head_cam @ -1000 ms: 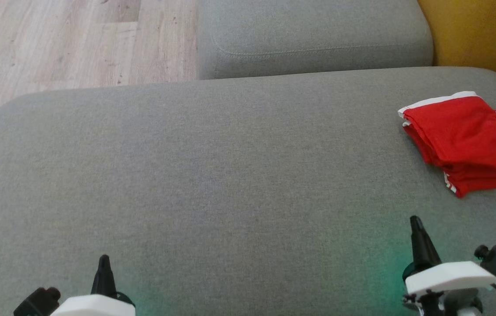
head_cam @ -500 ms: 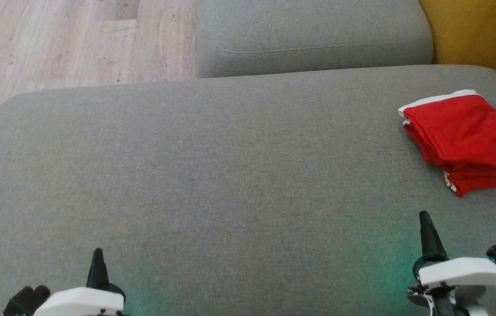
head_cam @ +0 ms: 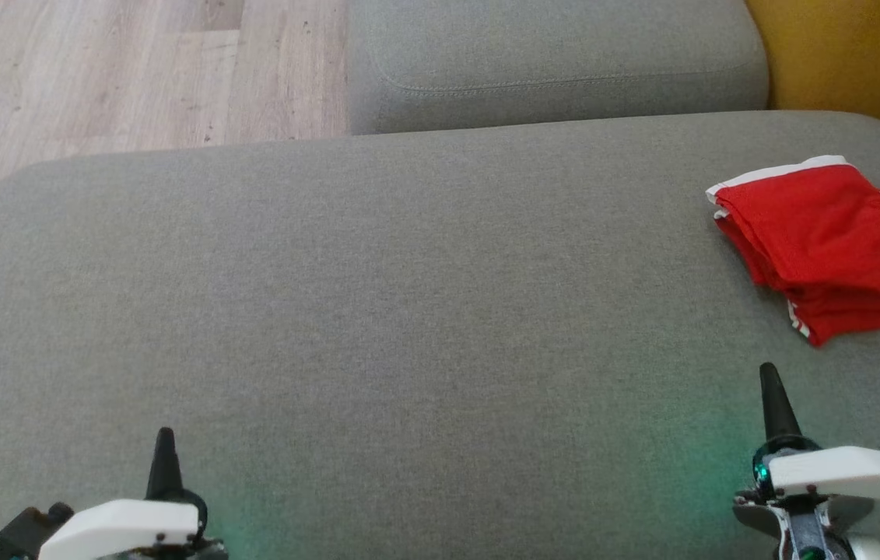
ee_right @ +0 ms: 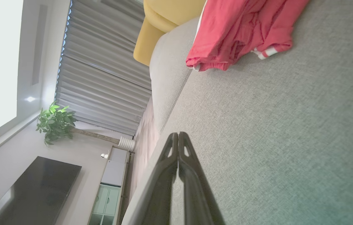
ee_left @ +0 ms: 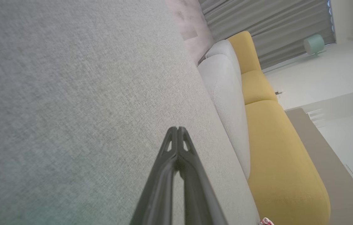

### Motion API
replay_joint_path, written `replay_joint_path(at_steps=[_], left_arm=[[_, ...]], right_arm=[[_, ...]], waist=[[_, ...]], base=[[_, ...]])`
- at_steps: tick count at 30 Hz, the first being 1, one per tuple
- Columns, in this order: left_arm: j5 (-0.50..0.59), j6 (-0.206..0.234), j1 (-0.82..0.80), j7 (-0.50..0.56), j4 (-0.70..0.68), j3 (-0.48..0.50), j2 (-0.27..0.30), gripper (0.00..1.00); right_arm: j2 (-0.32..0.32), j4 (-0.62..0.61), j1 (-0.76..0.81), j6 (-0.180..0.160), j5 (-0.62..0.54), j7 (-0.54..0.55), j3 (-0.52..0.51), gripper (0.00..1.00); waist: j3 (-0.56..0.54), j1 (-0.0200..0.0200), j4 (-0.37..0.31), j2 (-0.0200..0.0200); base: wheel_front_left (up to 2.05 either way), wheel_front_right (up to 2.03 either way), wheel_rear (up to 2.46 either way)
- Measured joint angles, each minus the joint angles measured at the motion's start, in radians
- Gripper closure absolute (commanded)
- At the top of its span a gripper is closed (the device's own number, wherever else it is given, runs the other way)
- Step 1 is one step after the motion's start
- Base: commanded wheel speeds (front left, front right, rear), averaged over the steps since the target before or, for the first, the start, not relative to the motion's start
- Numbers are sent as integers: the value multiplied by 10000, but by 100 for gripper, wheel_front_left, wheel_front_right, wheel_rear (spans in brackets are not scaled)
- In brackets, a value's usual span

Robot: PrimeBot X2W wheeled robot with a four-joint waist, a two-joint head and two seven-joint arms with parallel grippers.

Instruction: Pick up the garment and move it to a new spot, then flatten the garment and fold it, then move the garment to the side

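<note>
Pincers: your left pincer (head_cam: 165,434) and right pincer (head_cam: 769,372) are pinched together, empty; folded red jersey garment (head_cam: 821,229) lies on grey sofa cushion (head_cam: 408,272).

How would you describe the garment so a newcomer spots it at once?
Start with the wide grey sofa cushion spanning the head view. Go to its far right side, near the yellow upholstery. There lies the folded garment: bright red, white trim, black lettering, the one item lying on the grey fabric.
</note>
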Motion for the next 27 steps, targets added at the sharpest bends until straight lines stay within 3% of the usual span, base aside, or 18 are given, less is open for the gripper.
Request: replay_joint_path(at_steps=[27], left_arm=[[-2205, -696, -441, 790, -119, 1126, -410, 100]], right_arm=[[0, -173, -405, 0, 3149, 568, -610, 100]], waist=[[110, -1, -37, 0]], base=[[0, 0, 0]])
